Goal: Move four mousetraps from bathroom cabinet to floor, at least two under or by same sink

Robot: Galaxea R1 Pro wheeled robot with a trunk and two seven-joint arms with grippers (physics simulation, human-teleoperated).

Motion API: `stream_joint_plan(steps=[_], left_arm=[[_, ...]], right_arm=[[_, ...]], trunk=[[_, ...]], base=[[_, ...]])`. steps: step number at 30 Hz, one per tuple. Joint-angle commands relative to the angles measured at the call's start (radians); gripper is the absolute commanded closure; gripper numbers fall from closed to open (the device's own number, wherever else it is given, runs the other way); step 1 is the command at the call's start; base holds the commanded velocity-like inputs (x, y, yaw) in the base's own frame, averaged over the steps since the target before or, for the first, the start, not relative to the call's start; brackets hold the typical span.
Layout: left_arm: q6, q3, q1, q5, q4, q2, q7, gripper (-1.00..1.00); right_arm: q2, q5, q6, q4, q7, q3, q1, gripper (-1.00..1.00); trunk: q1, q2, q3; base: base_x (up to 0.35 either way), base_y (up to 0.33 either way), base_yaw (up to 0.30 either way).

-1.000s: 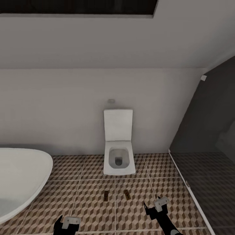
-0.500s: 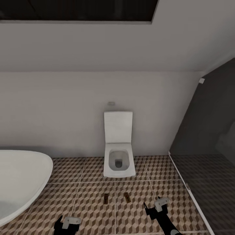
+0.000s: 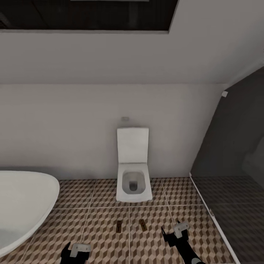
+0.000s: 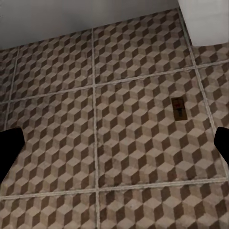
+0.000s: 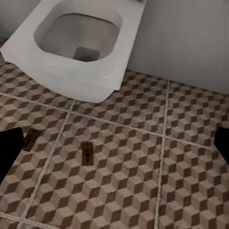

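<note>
Two mousetraps lie flat on the cube-patterned bathroom floor [image 3: 99, 220] in front of the toilet: the left mousetrap [image 3: 118, 227] and the right mousetrap [image 3: 143, 225]. Both are also in the right wrist view, as one mousetrap [image 5: 87, 153] and another mousetrap [image 5: 29, 140]. The left wrist view has a single mousetrap [image 4: 178, 106]. My left gripper [image 3: 75, 252] hangs low at the near left, open and empty. My right gripper [image 3: 175, 234] is open and empty just right of the traps. The cabinet and the sink are out of view.
A white toilet [image 3: 134, 183] stands against the back wall. A white oval bathtub [image 3: 22, 205] curves in at the left. A dark glass shower partition [image 3: 227, 165] with a white floor rail closes off the right side.
The room in the picture has slid down a little, so the camera has moved. The mousetraps keep their places relative to the floor and toilet, while both grippers stay put in the picture.
</note>
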Motion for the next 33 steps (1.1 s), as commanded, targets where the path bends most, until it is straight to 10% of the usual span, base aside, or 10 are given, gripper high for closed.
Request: stream_joint_plan(steps=[1,33], left_arm=[[-0.004,-0.008,-0.001,0.004,0.003,-0.001,0.003,-1.0],[-0.004,-0.008,-0.001,0.004,0.003,-0.003,0.003,-1.0]], right_arm=[[0.0,-0.006,-0.002,0.0,-0.003,0.009,-0.001,-1.0],[0.0,-0.006,-0.002,0.0,-0.003,0.009,-0.001,-1.0]], trunk=[[0.001,-0.002,0.0],[0.001,-0.002,0.05]], base=[[0.0,0.0,0.0],[0.0,0.0,0.0]])
